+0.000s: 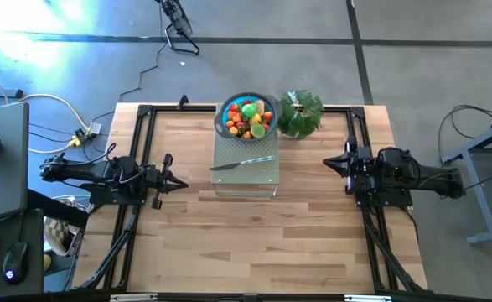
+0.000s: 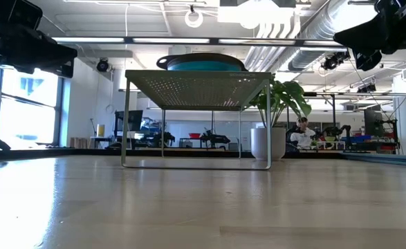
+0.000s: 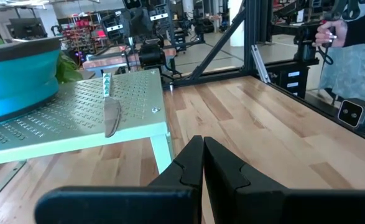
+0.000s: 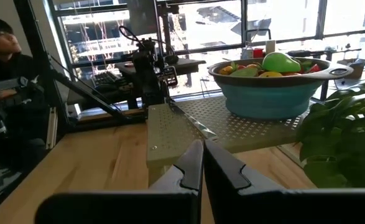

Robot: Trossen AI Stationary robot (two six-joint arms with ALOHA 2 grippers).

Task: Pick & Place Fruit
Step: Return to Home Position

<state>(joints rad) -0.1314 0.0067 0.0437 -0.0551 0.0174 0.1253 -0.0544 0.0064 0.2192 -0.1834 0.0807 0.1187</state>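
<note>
Dark fingers of the left gripper are pressed together with nothing between them; in its own wrist view the two tips meet in a thin seam. It hangs above the wooden tabletop near the left edge, pointing toward the middle. The right gripper mirrors it near the right edge, its fingers likewise closed on nothing.

Between the two, at the middle of the far edge, stands a pale green perforated metal shelf. A slim silver knife lies flat across its top. Behind the knife, on the shelf's far end, sits a blue bowl with a dark grey rim, and the fruit is heaped inside it: red, orange, yellow and green pieces, with a green one on top in the right wrist view. Just beside the bowl, toward the right edge, is a leafy green plant.

Beyond the table a seated person in dark clothes shows, and a hand at another bench.
</note>
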